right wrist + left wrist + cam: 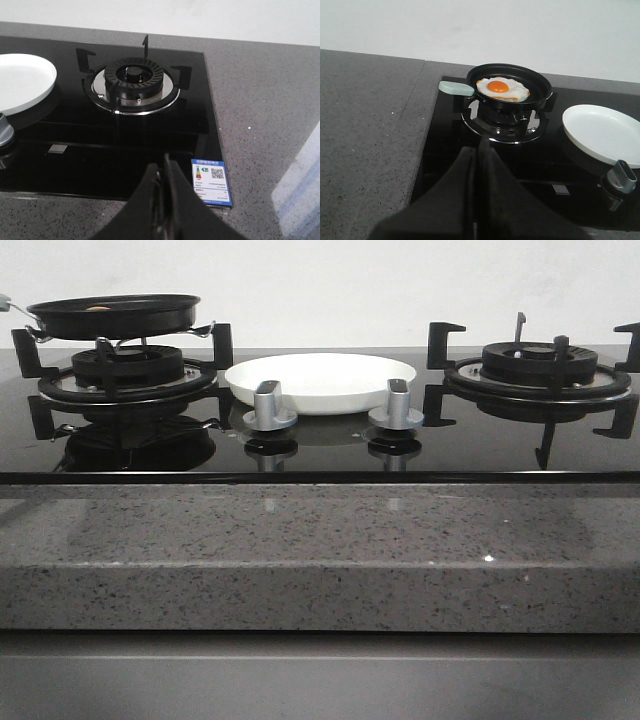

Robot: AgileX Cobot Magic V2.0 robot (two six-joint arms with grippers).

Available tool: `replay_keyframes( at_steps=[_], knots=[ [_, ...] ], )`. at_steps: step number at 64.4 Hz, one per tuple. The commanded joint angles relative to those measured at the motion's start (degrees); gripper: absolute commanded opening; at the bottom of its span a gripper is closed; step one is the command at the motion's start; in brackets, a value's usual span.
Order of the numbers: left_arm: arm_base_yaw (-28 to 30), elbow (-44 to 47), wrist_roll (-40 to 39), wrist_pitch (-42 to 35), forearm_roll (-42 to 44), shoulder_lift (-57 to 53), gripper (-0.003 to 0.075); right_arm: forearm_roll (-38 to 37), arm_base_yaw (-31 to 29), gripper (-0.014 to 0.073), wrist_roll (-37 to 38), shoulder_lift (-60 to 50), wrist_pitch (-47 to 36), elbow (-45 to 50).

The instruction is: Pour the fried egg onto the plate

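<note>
The fried egg (502,88) lies in a black frying pan (510,85) with a pale green handle (456,88) on the left burner; the pan also shows in the front view (114,314). The white plate (320,381) sits on the hob between the burners, also in the left wrist view (605,132) and the right wrist view (22,82). My left gripper (481,150) is shut and empty, well short of the pan. My right gripper (162,167) is shut and empty near the hob's front right corner. Neither gripper shows in the front view.
Two silver knobs (268,406) (397,403) stand in front of the plate. The right burner (538,365) with its black grate holds nothing. A blue energy label (212,182) is at the hob's corner. A grey speckled counter (320,550) surrounds the black glass hob.
</note>
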Motion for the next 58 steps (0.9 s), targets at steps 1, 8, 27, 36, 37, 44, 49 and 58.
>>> replay_keyframes(
  at_steps=[1, 8, 27, 36, 37, 44, 49, 58],
  knots=[
    [0.14, -1.82, -0.07, -4.42, -0.61, 1.49, -0.0018, -0.53, -0.37, -0.0067, -0.49, 1.06, -3.61, -1.9],
    [0.14, -1.82, -0.07, -4.55, -0.1, 2.01, 0.0037, -0.53, -0.37, -0.0038, -0.49, 1.06, -2.36, -1.9],
    [0.14, -1.82, -0.07, -4.96, 0.76, 2.15, 0.0575, -0.53, -0.37, 0.0492, -0.49, 1.06, -1.43, -1.9],
    [0.14, -1.82, 0.56, -5.47, 0.76, 2.15, 0.0567, 2.83, -0.37, 0.0517, -0.49, 1.56, -0.83, -2.51],
    [0.14, -1.82, 0.56, -5.48, 0.76, 2.15, 0.0566, 3.39, -0.32, 0.0517, -0.49, 1.75, -0.4, -2.84],
    [0.14, -2.36, 2.55, -6.1, 0.76, 2.59, 0.0566, 9.25, 0.76, 0.0517, -4.26, 5.97, 3.09, -5.65],
    [-0.05, -2.83, 4.69, -5.98, 0.19, 3.38, 0.0566, 13.92, 2.37, 0.0498, -11.57, 10.22, 5.58, -7.87],
    [-3.83, -2.95, 4.95, -6.18, -1.03, 4.95, 0.0566, 20.97, 5.96, 0.044, -20.09, 18.66, 7.82, -12.32]
  ],
)
